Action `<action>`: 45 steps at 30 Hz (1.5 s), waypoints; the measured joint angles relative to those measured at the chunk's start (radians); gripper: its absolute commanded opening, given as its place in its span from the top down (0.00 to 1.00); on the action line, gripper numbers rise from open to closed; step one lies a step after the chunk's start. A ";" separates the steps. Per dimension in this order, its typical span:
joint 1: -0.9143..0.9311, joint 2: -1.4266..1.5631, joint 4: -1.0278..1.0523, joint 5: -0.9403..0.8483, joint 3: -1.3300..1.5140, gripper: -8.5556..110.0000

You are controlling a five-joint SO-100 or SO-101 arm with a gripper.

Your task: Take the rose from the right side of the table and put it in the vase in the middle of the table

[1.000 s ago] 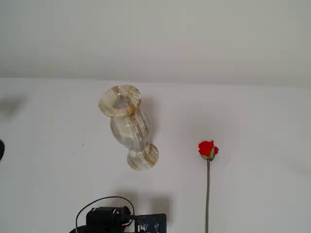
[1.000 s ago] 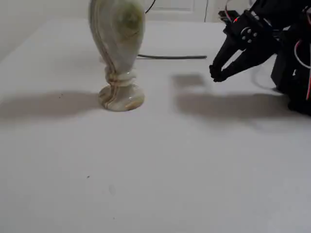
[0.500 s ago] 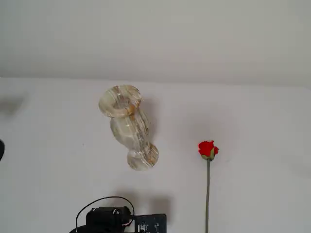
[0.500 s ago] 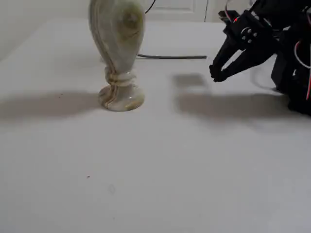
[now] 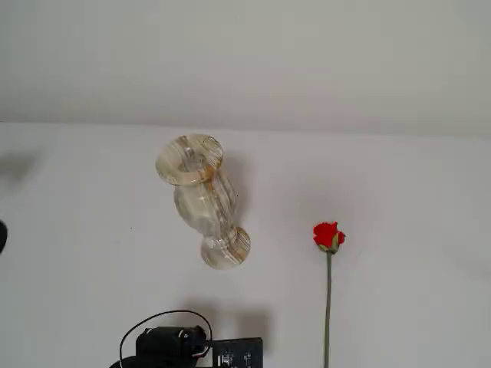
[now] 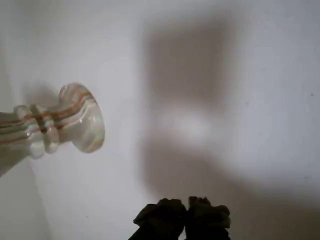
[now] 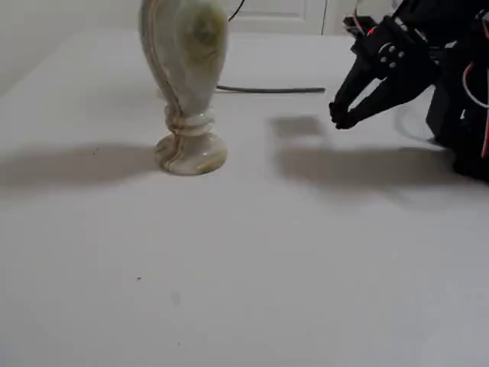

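The vase (image 5: 201,201) stands upright on the white table (image 5: 414,199), left of centre in a fixed view; another fixed view shows its body and round foot (image 7: 191,153). The rose (image 5: 328,235) lies flat to the vase's right, red bud towards the far side, with its stem (image 5: 327,307) running to the bottom edge. My gripper (image 7: 338,116) hovers above the table right of the vase, shut and empty. In the wrist view its fingertips (image 6: 170,215) touch each other, with the vase foot (image 6: 80,117) off to the left. The low fixed view shows only the rose's stem.
The arm's black gripper end and a looped cable (image 5: 165,341) sit at the bottom edge of a fixed view, below the vase. The rose's stem (image 7: 267,89) lies on the table behind the vase. The arm's body (image 7: 458,99) fills the right side.
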 measured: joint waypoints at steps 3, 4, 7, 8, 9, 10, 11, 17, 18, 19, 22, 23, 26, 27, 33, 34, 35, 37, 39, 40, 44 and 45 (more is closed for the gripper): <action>0.000 0.000 0.000 0.000 0.000 0.93; -0.002 0.000 0.000 -0.002 0.000 0.93; -0.017 0.002 0.000 -0.020 0.000 0.93; -0.020 0.002 0.000 -0.021 0.000 0.93; -0.023 0.002 0.000 -0.023 0.000 0.93; -0.023 0.002 0.000 -0.023 0.000 0.93; -0.023 0.002 0.000 -0.023 0.000 0.93; -0.026 0.002 -0.110 -0.005 0.048 0.87; -0.025 0.002 -0.167 0.003 0.063 0.84; -0.014 0.002 -0.224 0.014 0.069 0.82; 0.029 -0.003 -0.394 0.038 0.069 0.76; 0.046 -0.011 -0.448 0.046 0.069 0.76; 0.103 -0.078 -0.574 0.092 0.041 0.68; 0.133 -0.140 -0.620 0.126 -0.009 0.67; 0.247 -0.727 -0.644 0.405 -0.442 0.63; 0.252 -0.798 -0.640 0.434 -0.499 0.63; 0.255 -0.861 -0.627 0.465 -0.549 0.63; 0.256 -1.009 -0.566 0.549 -0.683 0.63; 0.256 -1.160 -0.511 0.621 -0.818 0.63; 0.256 -1.229 -0.488 0.646 -0.873 0.63; 0.265 -1.459 -0.426 0.739 -1.037 0.63; 0.270 -1.505 -0.416 0.761 -1.063 0.63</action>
